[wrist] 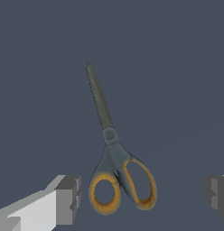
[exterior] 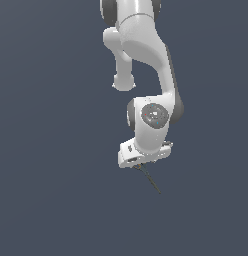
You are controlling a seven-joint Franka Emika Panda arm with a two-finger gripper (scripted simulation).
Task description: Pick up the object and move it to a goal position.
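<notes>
The scissors [wrist: 114, 158] have two orange ring handles and closed dark grey blades. In the wrist view they lie between my gripper's [wrist: 143, 198] two fingers, which stand wide apart on either side of the ring handles without touching them. The gripper is open and empty. In the exterior view the white hand [exterior: 144, 152] hangs low and hides the handles. Only the thin blades of the scissors [exterior: 151, 181] stick out from under it, toward the exterior view's lower right.
A plain dark blue-grey surface [exterior: 56, 200] fills both views. The white arm [exterior: 146, 45] comes down from the top of the exterior view. No other objects show.
</notes>
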